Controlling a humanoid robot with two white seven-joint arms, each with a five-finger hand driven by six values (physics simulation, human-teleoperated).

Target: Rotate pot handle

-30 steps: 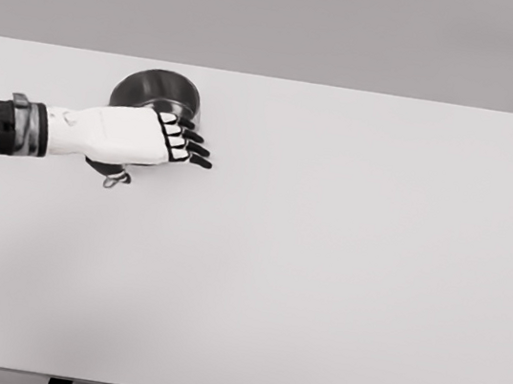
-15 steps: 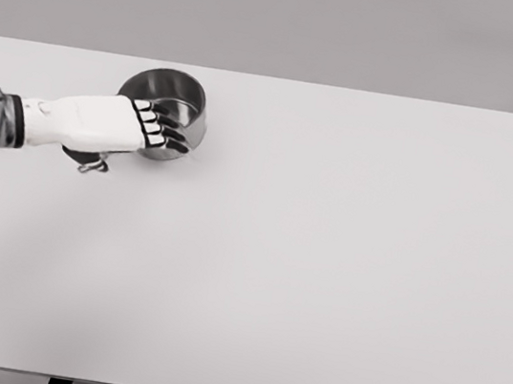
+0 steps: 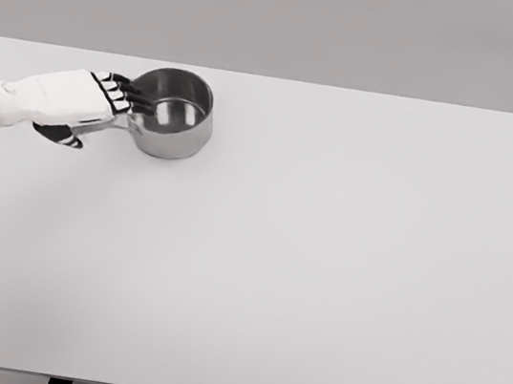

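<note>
- Left hand (image 3: 67,101) comes in from the left edge and sits right up against the left side of the pot (image 3: 172,114), fingers (image 3: 122,90) bent over toward the rim and thumb tucked underneath.
- Looks like it's wrapped around the pot handle (image 3: 117,125), though only a short grey stub shows between palm and pot wall, so I can't say for sure the grip is closed on it.
- Pot stands upright in the far-left part of the white worktop (image 3: 324,260), open side up.
- Key thing: the handle points left, straight at the hand, so its long axis lines up with the forearm.
- My guess is any turn has to swing that handle around the pot's centre.
- Right hand isn't visible anywhere.
</note>
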